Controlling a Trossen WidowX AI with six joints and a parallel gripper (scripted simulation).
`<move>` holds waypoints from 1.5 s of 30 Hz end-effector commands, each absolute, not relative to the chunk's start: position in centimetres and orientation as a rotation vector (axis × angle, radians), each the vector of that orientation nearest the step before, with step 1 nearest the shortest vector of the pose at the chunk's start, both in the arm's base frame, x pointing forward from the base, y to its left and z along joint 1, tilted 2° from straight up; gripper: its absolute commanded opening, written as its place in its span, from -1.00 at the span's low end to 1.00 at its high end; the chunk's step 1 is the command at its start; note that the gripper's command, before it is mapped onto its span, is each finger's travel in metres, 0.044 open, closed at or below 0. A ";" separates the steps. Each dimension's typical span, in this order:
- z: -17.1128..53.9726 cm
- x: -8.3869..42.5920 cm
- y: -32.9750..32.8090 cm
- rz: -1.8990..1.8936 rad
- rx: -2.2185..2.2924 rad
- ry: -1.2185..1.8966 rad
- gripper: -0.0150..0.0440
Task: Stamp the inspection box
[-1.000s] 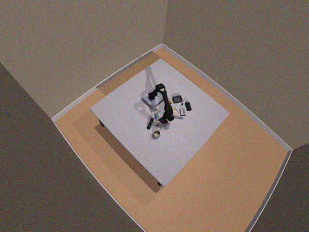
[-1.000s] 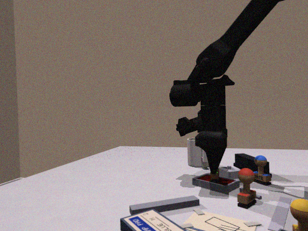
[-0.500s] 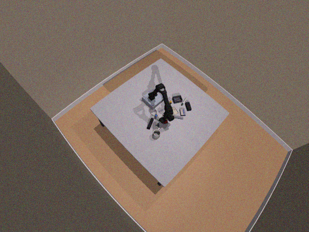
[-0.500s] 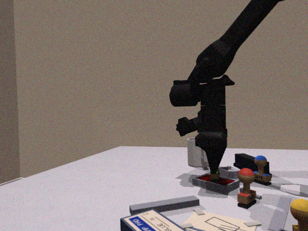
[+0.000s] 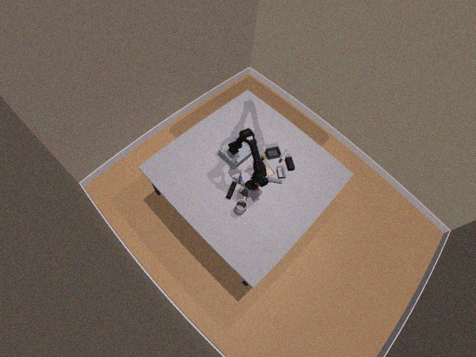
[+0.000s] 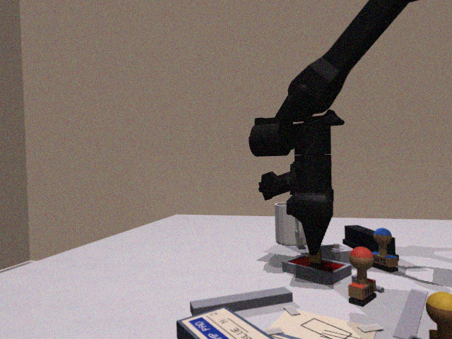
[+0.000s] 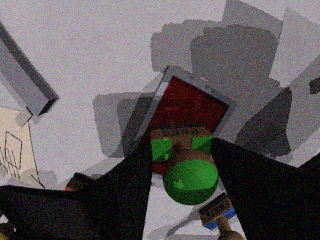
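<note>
My gripper points straight down and is shut on the green-topped stamp. The stamp is upright, its base down within the rim of the open red ink pad; whether its face touches the ink is hidden. The lettering on its base is too blurred to read. The cream card lies apart from the pad, with small tabs at its edges and a black outlined box. The box's interior is too unclear to tell any print.
A red-topped stamp stands beside the pad, a blue-topped one behind it. A yellow-topped stamp, a blue-labelled box and a grey bar are near the card. A mug stands beyond.
</note>
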State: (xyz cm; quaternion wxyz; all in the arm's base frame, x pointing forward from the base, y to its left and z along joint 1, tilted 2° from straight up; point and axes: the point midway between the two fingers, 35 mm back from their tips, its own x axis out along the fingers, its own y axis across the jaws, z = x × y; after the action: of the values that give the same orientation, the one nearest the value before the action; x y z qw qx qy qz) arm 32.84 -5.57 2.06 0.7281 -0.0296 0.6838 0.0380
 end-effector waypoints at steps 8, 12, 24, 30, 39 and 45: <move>2.2 32.8 -5.6 0.084 -0.064 1.509 -0.49; 2.4 32.8 -5.6 0.084 -0.064 1.509 -0.49; 3.0 32.8 -5.6 0.084 -0.064 1.509 -0.49; 3.7 32.8 -5.6 0.084 -0.064 1.509 -0.49; 5.1 32.8 -5.7 0.083 -0.064 1.509 -0.49; 6.1 32.7 -5.7 0.083 -0.064 1.509 -0.49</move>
State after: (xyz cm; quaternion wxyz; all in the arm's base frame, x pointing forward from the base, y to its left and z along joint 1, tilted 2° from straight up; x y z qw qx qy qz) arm 32.63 -5.65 5.34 0.7250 -0.0277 0.6872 0.0375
